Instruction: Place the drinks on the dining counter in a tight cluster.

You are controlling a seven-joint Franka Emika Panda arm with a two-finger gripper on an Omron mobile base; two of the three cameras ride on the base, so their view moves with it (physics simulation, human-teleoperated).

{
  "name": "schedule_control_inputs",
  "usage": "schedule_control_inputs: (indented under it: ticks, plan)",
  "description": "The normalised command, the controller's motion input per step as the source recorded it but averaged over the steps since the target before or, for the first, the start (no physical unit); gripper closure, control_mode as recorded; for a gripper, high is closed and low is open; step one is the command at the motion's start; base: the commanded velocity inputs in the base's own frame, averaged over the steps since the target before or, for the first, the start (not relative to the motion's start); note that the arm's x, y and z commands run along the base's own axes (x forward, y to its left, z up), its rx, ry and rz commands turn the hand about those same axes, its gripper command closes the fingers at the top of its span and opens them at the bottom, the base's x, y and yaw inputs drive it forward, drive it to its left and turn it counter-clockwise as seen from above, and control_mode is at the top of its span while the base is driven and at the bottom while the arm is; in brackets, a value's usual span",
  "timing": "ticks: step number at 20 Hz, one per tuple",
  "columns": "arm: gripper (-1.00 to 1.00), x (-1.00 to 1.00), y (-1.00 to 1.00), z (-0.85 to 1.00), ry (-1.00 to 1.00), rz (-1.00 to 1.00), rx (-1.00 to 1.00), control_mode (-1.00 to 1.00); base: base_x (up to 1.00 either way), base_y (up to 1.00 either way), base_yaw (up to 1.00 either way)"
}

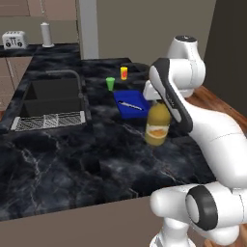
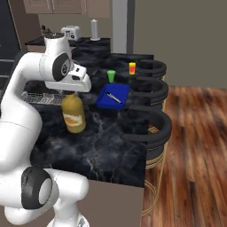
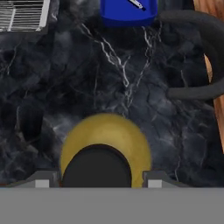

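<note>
A squat yellow-orange juice jug (image 1: 157,126) with a dark cap (image 3: 97,166) stands upright over the black marble dining counter (image 1: 72,159), near its stool side. My gripper (image 1: 155,100) comes straight down on the jug, one finger on each side of the cap, shut on it. From the right base the jug (image 2: 73,116) hangs under my gripper (image 2: 73,94); I cannot tell whether its base touches the slab (image 2: 111,148). Looking down along my gripper (image 3: 96,180), the jug's round shoulder (image 3: 107,131) sits over veined marble (image 3: 131,87).
A blue tray (image 1: 131,103) with a knife lies just beyond the jug. Behind it stand a green cup (image 1: 110,83) and a yellow cup (image 1: 124,73). A sink (image 1: 50,99) and drain rack (image 1: 48,120) lie to the left. Curved stool backs (image 2: 148,126) line the right edge.
</note>
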Motion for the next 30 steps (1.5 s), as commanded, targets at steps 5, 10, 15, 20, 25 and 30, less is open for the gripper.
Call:
schedule_control_inputs:
  ticks: [5, 10, 15, 20, 25, 30]
  plan:
    - [1.0, 0.74, -0.04, -0.07, 0.09, 0.0, 0.0, -1.0, 0.0, 0.0, 0.0]
    - [1.0, 0.57, 0.15, -0.14, 0.1, -0.04, 0.0, -1.0, 0.0, 0.0, 0.0]
    - [1.0, 0.32, 0.09, -0.26, 0.09, -0.02, 0.0, -1.0, 0.0, 0.0, 0.0]
    - [1.0, 0.0, 0.37, -0.52, 0.06, 0.0, 0.0, -1.0, 0.0, 0.0, 0.0]
    - [1.0, 0.11, 0.34, -0.22, 0.01, 0.0, 0.0, -1.0, 0.0, 0.0, 0.0]
    - [1.0, 0.28, 0.42, 0.0, 0.0, 0.0, 0.0, -1.0, 0.0, 0.0, 0.0]
